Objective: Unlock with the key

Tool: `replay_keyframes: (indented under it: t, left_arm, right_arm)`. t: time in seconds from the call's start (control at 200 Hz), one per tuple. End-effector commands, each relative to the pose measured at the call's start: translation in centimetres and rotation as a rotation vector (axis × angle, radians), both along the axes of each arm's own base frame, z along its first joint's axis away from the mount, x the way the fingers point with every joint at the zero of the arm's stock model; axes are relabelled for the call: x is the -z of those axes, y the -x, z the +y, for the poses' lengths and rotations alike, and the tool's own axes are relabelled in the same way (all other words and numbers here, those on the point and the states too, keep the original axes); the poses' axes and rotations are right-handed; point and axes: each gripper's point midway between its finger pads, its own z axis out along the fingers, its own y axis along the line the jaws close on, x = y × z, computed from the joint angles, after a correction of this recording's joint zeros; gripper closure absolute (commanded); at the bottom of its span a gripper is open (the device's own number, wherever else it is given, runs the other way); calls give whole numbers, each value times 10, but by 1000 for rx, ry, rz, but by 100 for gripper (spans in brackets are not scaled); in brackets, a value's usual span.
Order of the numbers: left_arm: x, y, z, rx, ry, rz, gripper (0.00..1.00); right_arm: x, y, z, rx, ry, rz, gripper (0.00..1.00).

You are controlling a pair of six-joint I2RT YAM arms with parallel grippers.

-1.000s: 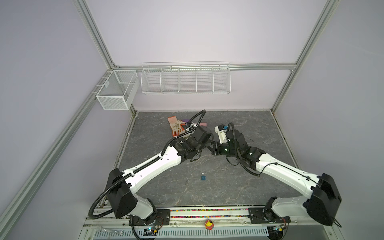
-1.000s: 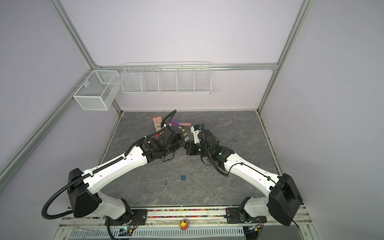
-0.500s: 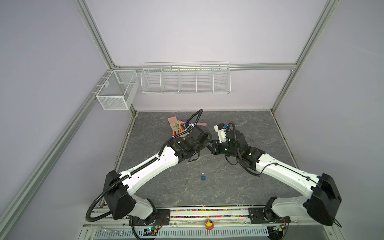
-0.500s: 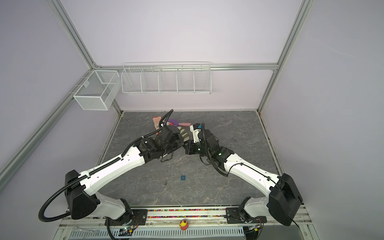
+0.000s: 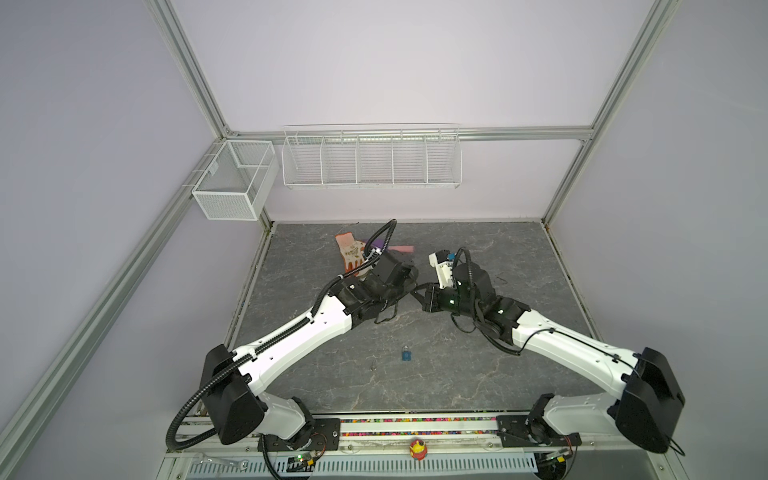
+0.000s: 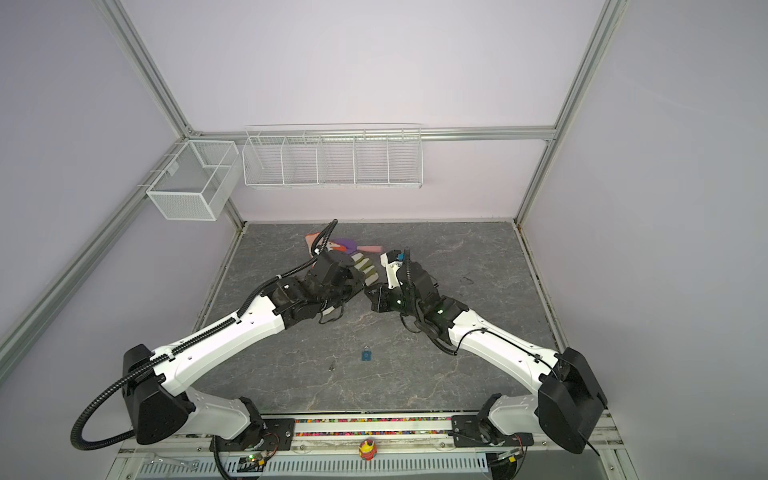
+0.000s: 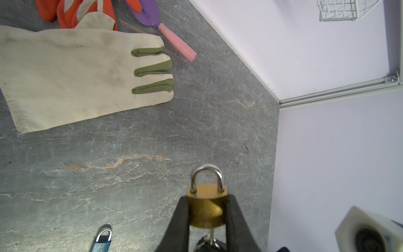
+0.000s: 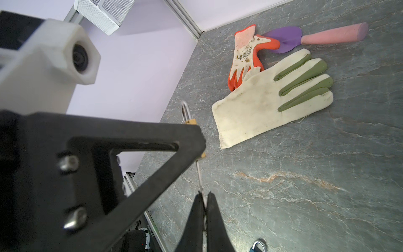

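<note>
Fig: my L gripper (image 7: 207, 203) clamped brass padlock (image 7: 206, 210) | my R gripper (image 8: 204, 200) pinched shut on key (image 8: 199, 174), blade entered padlock's base | blue padlock (image 5: 406, 354) lay on tabletop (image 5: 457, 374), apart.

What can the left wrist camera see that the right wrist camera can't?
Only the left wrist view shows the brass padlock face-on, with its closed shackle as a full loop, clamped in the left gripper. Only the right wrist view shows the whole orange glove with its cuff. Both show the white glove, the purple trowel and the blue padlock.
</note>
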Motion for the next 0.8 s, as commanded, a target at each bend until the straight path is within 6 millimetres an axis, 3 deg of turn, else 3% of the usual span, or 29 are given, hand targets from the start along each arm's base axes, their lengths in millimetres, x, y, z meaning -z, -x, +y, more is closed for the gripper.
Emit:
replay_keyframes:
  t: [0.0,0.34,0.515,0.8]
  left_arm:
    - [-7,0,2,-18,46,-3,100]
    - [-4,4,3,-10,52,10,100]
    - [-11,6,5,-3,63,-5,100]
    - [-2,8,0,64,-23,-9,100]
  right_arm:
    - [-10,-7,4,22,-28,-39,94]
    - [-22,-12,-1,58,-20,-66,94]
    - [-13,-16,-2,72,17,-61,94]
    - [-21,-12,13,-2,10,-68,94]
